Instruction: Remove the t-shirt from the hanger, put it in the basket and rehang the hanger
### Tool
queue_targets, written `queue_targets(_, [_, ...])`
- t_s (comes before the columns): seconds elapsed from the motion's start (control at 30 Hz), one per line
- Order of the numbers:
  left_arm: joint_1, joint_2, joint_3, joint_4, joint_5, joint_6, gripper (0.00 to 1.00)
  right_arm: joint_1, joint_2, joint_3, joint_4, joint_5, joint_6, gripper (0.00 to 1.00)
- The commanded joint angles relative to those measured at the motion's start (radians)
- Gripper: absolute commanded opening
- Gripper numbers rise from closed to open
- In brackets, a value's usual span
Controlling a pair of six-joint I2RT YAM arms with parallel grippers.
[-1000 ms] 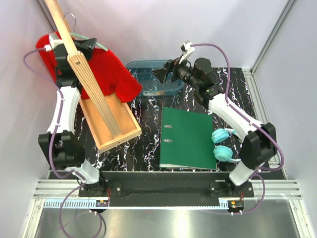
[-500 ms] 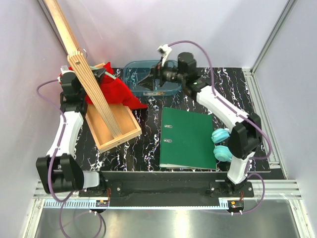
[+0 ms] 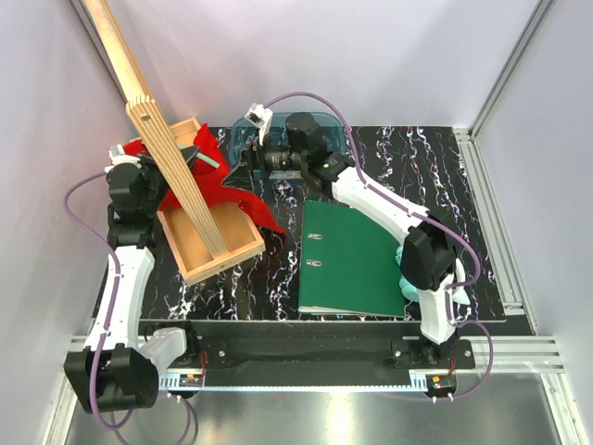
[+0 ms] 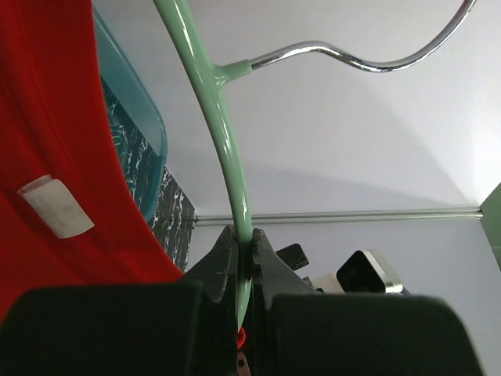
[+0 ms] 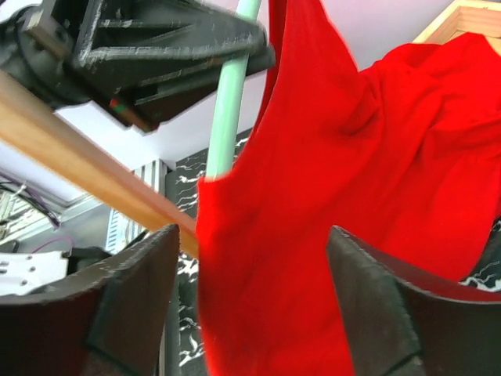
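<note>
While left jaws pinch one hanger (image 4: 222,117), one t-shirt (image 4: 55,102)

Bright red t-shirt (image 3: 232,190), bunched and draped, partly on thin mint-green hanger (image 4: 225,117)

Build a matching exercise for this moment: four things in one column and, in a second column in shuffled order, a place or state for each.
Things:
1. hanger
2. t-shirt
3. green binder
4. blue plastic bin

Places or states:
A. lying flat and closed on the table
B. hanging inside the open right tool
C. clamped in the shut left tool
D. standing at the table's far edge

Pairs: 1-C, 2-B, 3-A, 4-D
</note>
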Motion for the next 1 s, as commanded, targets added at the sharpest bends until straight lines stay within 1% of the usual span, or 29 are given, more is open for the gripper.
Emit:
queue_targets(0.0, [-0.005, -0.054, -0.007, 0.063, 0.024, -0.052, 0.0, 0.032, 0.046, 0.082, 0.001, 0.061, -0.036, 0.75])
queue_targets(0.07, [-0.005, -0.073, -0.016, 0.063, 0.014, -0.058, 0.0, 0.041, 0.07, 0.099, -0.003, 0.076, -0.059, 0.68])
queue_targets(0.1, [-0.005, -0.082, -0.017, 0.06, 0.002, -0.061, 0.0, 0.05, 0.078, 0.119, -0.024, 0.081, -0.085, 0.62])
queue_targets(0.17, [-0.004, -0.094, -0.016, 0.042, -0.009, -0.064, 0.0, 0.057, 0.103, 0.135, -0.043, 0.102, -0.11, 0.58])
queue_targets(0.2, [-0.005, -0.094, -0.016, 0.036, -0.01, -0.064, 0.0, 0.058, 0.11, 0.145, -0.045, 0.134, -0.122, 0.55])
queue_targets(0.23, [-0.005, -0.094, -0.016, 0.031, -0.01, -0.066, 0.0, 0.061, 0.117, 0.152, -0.045, 0.144, -0.125, 0.42])
queue_targets(0.3, [-0.005, -0.093, -0.013, 0.033, 0.011, -0.07, 0.0, 0.061, 0.143, 0.181, -0.045, 0.164, -0.127, 0.29])
queue_targets(0.33, [-0.005, -0.093, -0.013, 0.037, 0.019, -0.067, 0.0, 0.06, 0.152, 0.194, -0.043, 0.162, -0.122, 0.11])
queue_targets(0.4, [-0.005, -0.1, 0.004, -0.018, 0.018, -0.038, 0.0, 0.061, 0.175, 0.231, -0.051, 0.147, -0.104, 0.0])
queue_targets(0.5, [-0.002, -0.108, 0.013, -0.035, 0.019, 0.0, 0.0, 0.063, 0.186, 0.262, -0.049, 0.106, -0.093, 0.0])
queue_targets(0.6, [0.004, -0.113, 0.044, -0.111, 0.016, 0.061, 0.0, 0.072, 0.186, 0.273, -0.051, 0.099, -0.116, 0.0])
queue_targets(0.63, [0.007, -0.122, 0.056, -0.134, 0.011, 0.072, 0.03, 0.074, 0.183, 0.27, -0.051, 0.099, -0.124, 0.0])
queue_targets(0.67, [0.016, -0.129, 0.058, -0.165, 0.001, 0.081, 0.11, 0.075, 0.173, 0.259, -0.051, 0.101, -0.136, 0.0])
queue_targets(0.7, [0.024, -0.138, 0.053, -0.171, -0.007, 0.081, 0.14, 0.077, 0.167, 0.248, -0.051, 0.098, -0.147, 0.0])
queue_targets(0.73, [0.032, -0.149, 0.032, -0.171, -0.015, 0.075, 0.16, 0.077, 0.155, 0.235, -0.048, 0.093, -0.158, 0.0])
queue_targets(0.87, [0.055, -0.189, -0.014, -0.132, -0.055, 0.042, 0.37, 0.078, 0.089, 0.147, -0.025, 0.063, -0.199, 0.0])
queue_targets(0.9, [0.061, -0.186, -0.019, -0.118, -0.049, 0.032, 0.4, 0.078, 0.08, 0.135, -0.019, 0.038, -0.202, 0.0])
queue_targets(0.93, [0.065, -0.182, -0.025, -0.107, -0.042, 0.028, 0.4, 0.078, 0.072, 0.126, -0.019, 0.026, -0.204, 0.0])
queue_targets(0.97, [0.075, -0.179, -0.025, -0.101, -0.038, 0.023, 0.4, 0.078, 0.062, 0.106, 0.016, 0.015, -0.204, 0.0])
